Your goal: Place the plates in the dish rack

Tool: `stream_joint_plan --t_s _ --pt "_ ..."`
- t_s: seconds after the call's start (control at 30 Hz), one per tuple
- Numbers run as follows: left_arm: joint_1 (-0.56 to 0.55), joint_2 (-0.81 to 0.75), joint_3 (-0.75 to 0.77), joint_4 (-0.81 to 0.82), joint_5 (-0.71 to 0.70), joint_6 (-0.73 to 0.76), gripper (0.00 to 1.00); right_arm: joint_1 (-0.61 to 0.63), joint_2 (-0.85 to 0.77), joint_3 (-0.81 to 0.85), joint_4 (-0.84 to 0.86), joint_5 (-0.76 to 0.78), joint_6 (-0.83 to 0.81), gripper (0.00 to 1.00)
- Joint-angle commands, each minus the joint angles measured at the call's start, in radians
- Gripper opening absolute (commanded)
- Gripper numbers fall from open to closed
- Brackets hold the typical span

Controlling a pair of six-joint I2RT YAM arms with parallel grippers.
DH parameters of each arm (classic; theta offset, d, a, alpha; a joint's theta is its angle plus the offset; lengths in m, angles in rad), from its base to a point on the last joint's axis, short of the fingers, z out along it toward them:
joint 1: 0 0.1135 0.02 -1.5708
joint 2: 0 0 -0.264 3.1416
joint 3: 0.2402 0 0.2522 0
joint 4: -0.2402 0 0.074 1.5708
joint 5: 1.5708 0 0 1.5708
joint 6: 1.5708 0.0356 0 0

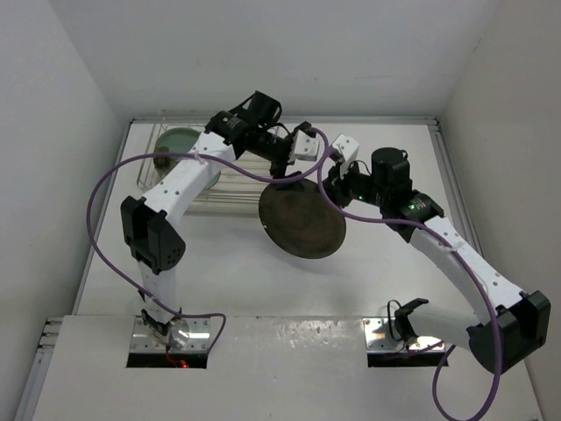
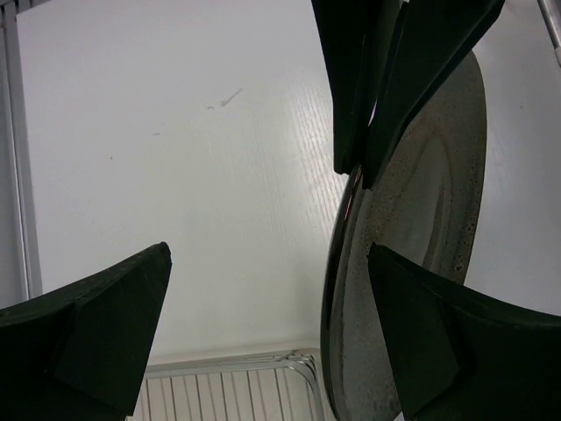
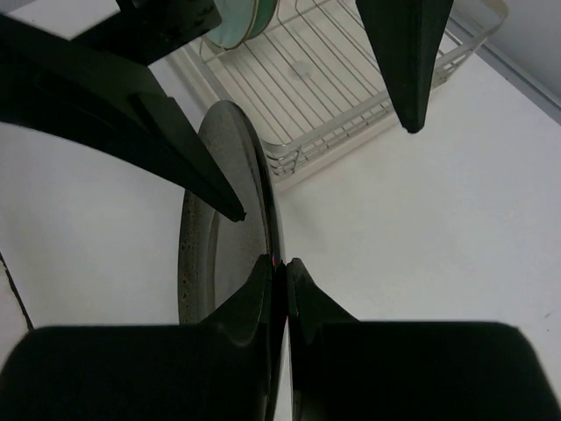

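The dark brown plate [image 1: 302,219] hangs on edge above the table in front of the dish rack [image 1: 237,200]. My right gripper [image 1: 331,189] is shut on its right rim, which the right wrist view [image 3: 282,263] shows pinched on the plate [image 3: 223,219]. My left gripper [image 1: 282,171] is open at the plate's top edge. In the left wrist view [image 2: 272,324] its jaws straddle the plate's rim [image 2: 421,202], closer to one finger. A mint-green plate [image 1: 178,140] stands in the rack's left end and shows in the right wrist view [image 3: 241,22].
The wire rack [image 3: 324,96] lies at the back left against the wall, its near corner [image 2: 263,373] just below the left gripper. White walls close in the table on three sides. The purple cables loop beside both arms.
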Motion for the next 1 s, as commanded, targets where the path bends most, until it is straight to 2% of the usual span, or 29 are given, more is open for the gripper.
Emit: stream_joint_plan --t_s 0.0,0.07,0.17,0.27,0.37,0.4,0.43,0.47,0.7,0.73,0.77,0.8,0.83,0.87,0.97 --pt "-0.036 -0.020 -0.032 -0.040 -0.023 0.059 0.99 0.008 -0.044 0.048 0.247 -0.053 -0.009 0.00" --pt "-0.056 -0.020 -0.052 -0.056 -0.034 0.082 0.92 0.013 -0.044 0.046 0.254 -0.050 -0.012 0.00" --pt "-0.056 -0.011 -0.073 -0.067 -0.034 0.082 0.72 0.018 -0.043 0.037 0.273 -0.050 -0.012 0.00" --pt "-0.056 -0.011 -0.073 -0.097 -0.025 0.082 0.62 0.016 -0.049 0.036 0.279 -0.046 -0.017 0.00" --pt "-0.065 -0.011 -0.073 -0.120 -0.025 0.108 0.37 0.019 -0.049 0.028 0.293 -0.044 -0.017 0.00" --pt "-0.065 -0.011 -0.064 -0.120 -0.025 0.108 0.14 0.016 -0.050 0.023 0.300 -0.044 -0.017 0.00" --pt "-0.065 -0.011 -0.064 -0.120 -0.034 0.098 0.04 0.019 -0.050 0.019 0.300 -0.043 -0.014 0.00" --pt "-0.065 -0.011 -0.053 -0.120 -0.045 0.088 0.00 0.018 -0.052 0.017 0.303 -0.043 -0.017 0.00" --pt "-0.065 -0.029 0.094 -0.130 -0.154 0.029 0.00 0.018 -0.088 -0.007 0.320 -0.038 -0.009 0.02" --pt "-0.065 -0.029 0.115 -0.142 -0.172 0.019 0.00 0.019 -0.104 -0.009 0.320 -0.038 -0.009 0.13" --pt "-0.065 -0.038 0.140 -0.142 -0.209 0.019 0.00 0.022 -0.119 -0.009 0.317 -0.032 -0.008 0.32" --pt "-0.065 -0.038 0.190 -0.155 -0.229 0.019 0.00 0.019 -0.128 -0.006 0.314 -0.032 -0.009 0.55" --pt "-0.065 -0.047 0.215 -0.175 -0.250 0.019 0.00 0.021 -0.151 -0.003 0.305 -0.023 -0.018 0.87" --pt "-0.065 -0.064 0.262 -0.188 -0.296 0.037 0.00 0.021 -0.179 0.000 0.296 -0.007 -0.021 0.97" --pt "-0.065 -0.121 0.309 -0.237 -0.359 0.108 0.00 0.019 -0.233 0.000 0.280 0.025 -0.026 1.00"
